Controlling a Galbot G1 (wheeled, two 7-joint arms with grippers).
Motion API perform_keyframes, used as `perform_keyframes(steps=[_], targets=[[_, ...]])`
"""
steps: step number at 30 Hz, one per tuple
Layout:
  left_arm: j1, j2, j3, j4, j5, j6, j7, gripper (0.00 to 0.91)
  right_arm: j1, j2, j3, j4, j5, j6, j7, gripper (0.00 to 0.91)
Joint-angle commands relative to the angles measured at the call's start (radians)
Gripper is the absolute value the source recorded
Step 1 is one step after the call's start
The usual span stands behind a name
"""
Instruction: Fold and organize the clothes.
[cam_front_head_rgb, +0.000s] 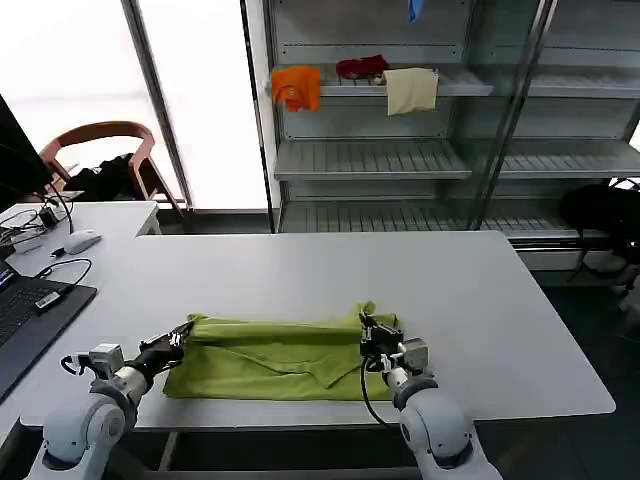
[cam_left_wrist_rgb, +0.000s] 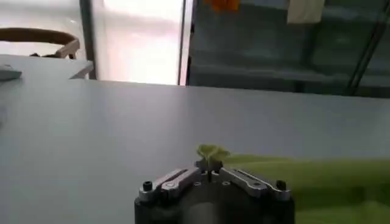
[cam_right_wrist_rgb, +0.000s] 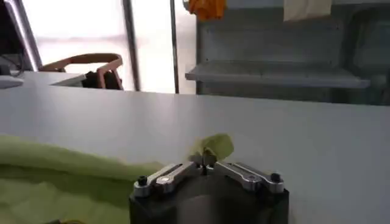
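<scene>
Both arms reached forward low over the near part of the white desk, one at each end of the lime-green T-shirt, which lay there as a long, partly folded band running across in front of the robot.

The left arm stretched from the robot's lower left, its forearm angled in toward the shirt's left end. The left pincer was clenched on a small tuft of green cloth at that end's far corner; in the left wrist view the pincer had its two metal fingers brought together with the tuft poking up between them, the shirt trailing off to one side.

The right arm came from the robot's lower right, wrist bent so the right pincer met the shirt's right end at its far corner. It too was clenched on the fabric: in the right wrist view the pincer pinched a curled bit of green, and the shirt spread away beside it.

The metal fingers themselves were plainly visible in both wrist views. No printed graphic could be made out on the shirt's visible surface, and its sleeves and collar were lost in the folds.
</scene>
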Motion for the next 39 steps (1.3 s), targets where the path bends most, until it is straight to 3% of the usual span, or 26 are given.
perform_keyframes(steps=[1, 7, 8, 9, 10, 19, 28, 31, 35, 39], targets=[[0.097, -0.015, -0.029, -0.066, 0.027, 0.000, 0.005, 0.000, -0.098, -0.016, 0.008, 0.069, -0.044, 0.001, -0.017, 0.000], [0.090, -0.025, -0.007, -0.065, 0.096, 0.000, 0.006, 0.010, -0.110, -0.012, 0.005, 0.060, -0.119, 0.002, -0.036, 0.000], [0.089, -0.029, -0.005, -0.065, 0.114, 0.000, 0.006, 0.534, -0.113, -0.010, 0.004, 0.057, -0.143, 0.002, -0.035, 0.030], [0.087, -0.033, -0.003, -0.066, 0.121, 0.000, 0.005, 0.907, -0.117, -0.008, 0.004, 0.057, -0.151, 0.003, -0.033, 0.484], [0.087, -0.034, -0.001, -0.067, 0.123, 0.000, 0.003, 0.907, -0.121, -0.005, 0.004, 0.056, -0.169, 0.003, -0.031, 0.907], [0.083, -0.051, -0.001, -0.082, 0.135, 0.000, -0.015, 0.907, -0.148, 0.005, 0.014, 0.061, -0.333, 0.005, 0.016, 0.907], [0.080, -0.073, -0.003, -0.077, 0.144, 0.000, -0.034, 0.907, -0.142, 0.004, 0.022, 0.037, -0.393, 0.006, 0.026, 0.907], [0.083, -0.088, -0.016, -0.090, 0.109, -0.012, -0.055, 0.907, -0.136, 0.004, 0.032, 0.068, -0.311, 0.007, 0.027, 0.907], [0.090, -0.115, -0.024, -0.100, 0.101, -0.040, -0.098, 0.907, -0.101, 0.011, 0.072, 0.141, 0.003, 0.037, 0.048, 0.907], [0.105, -0.136, -0.005, -0.082, 0.099, -0.061, -0.118, 0.907, -0.026, 0.015, 0.124, 0.180, 0.162, 0.084, 0.051, 0.907]])
